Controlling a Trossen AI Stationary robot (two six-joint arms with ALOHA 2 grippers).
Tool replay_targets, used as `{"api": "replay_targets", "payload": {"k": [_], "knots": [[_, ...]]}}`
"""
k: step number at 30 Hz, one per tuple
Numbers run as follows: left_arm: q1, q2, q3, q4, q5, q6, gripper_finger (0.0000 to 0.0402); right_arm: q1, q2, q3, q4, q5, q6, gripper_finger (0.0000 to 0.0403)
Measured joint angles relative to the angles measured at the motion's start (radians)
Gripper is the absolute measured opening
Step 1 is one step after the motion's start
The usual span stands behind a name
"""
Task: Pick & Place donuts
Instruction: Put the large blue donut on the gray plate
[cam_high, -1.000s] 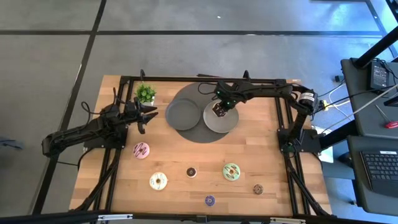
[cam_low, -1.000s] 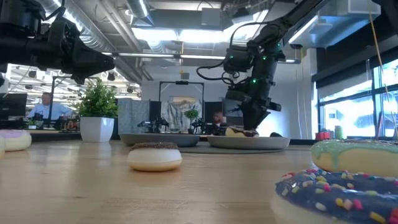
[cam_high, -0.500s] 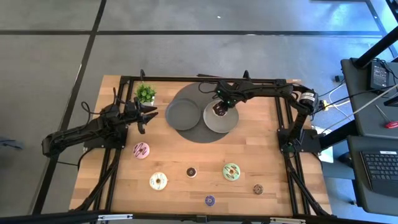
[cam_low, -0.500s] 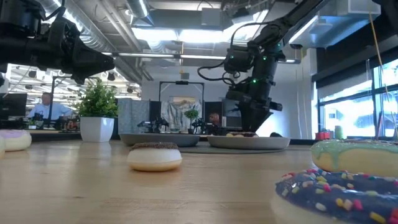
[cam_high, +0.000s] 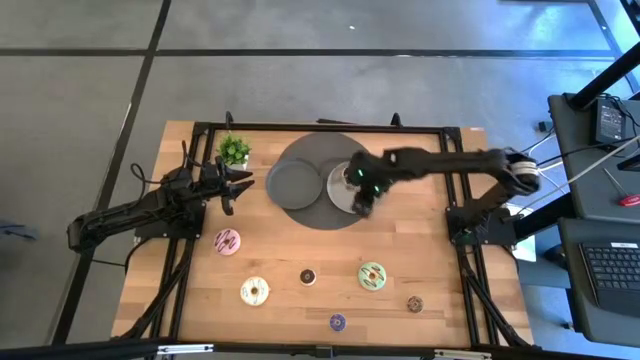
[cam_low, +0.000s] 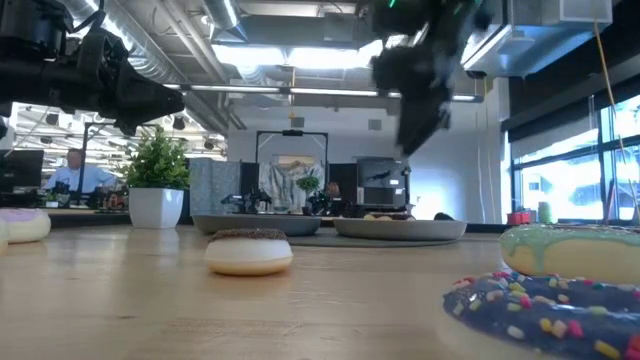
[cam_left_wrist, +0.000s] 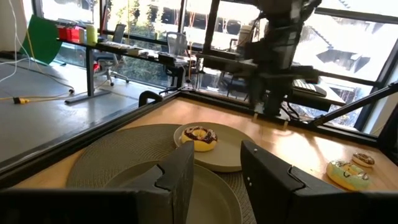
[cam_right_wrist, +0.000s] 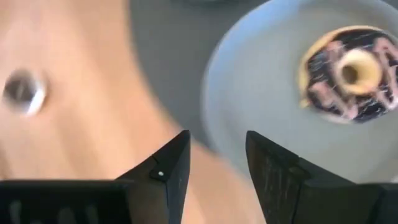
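Note:
The chocolate donut (cam_right_wrist: 351, 74) lies flat on the right grey plate (cam_right_wrist: 249, 81); the left wrist view also shows that donut (cam_left_wrist: 199, 137). My right gripper (cam_right_wrist: 214, 140) is open and empty. It hangs high over the plate's near rim (cam_high: 360, 200), and my arm hides the donut in the high view. The pink (cam_high: 227, 241), cream-white (cam_high: 255, 291), green (cam_high: 372, 275), dark brown mini (cam_high: 308, 276), tan mini (cam_high: 414, 304) and purple mini (cam_high: 337, 322) donuts lie on the wood. My left gripper (cam_high: 245, 182) waits open, left of the plates.
A second grey plate (cam_high: 290, 183) sits left of the first, both on a round dark mat (cam_high: 320, 215). A potted plant (cam_high: 234, 150) stands at the far left corner. A black frame borders the table. Bare wood lies between the mat and the donuts.
My right gripper has risen from the right plate and swung toward the table's near edge, moving fast in the last half second. The chocolate donut, between its fingers a second ago, stays lying on the plate. The left arm has kept still.

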Motion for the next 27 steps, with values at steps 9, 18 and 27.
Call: {"api": "replay_targets", "payload": {"k": [9, 18, 27], "knots": [[0.0, 0.001, 0.0, -0.001, 0.0, 0.001, 0.0128, 0.364, -0.065, -0.093, 0.019, 0.093, 0.085, 0.0157], [0.0, 0.001, 0.0, -0.011, 0.0, 0.002, 0.0128, 0.56, 0.007, -0.207, 0.226, 0.093, 0.135, 0.0157], [0.0, 0.001, 0.0, -0.06, 0.0, 0.0, 0.0128, 0.594, 0.15, -0.215, 0.244, 0.113, 0.165, 0.0157]]}}
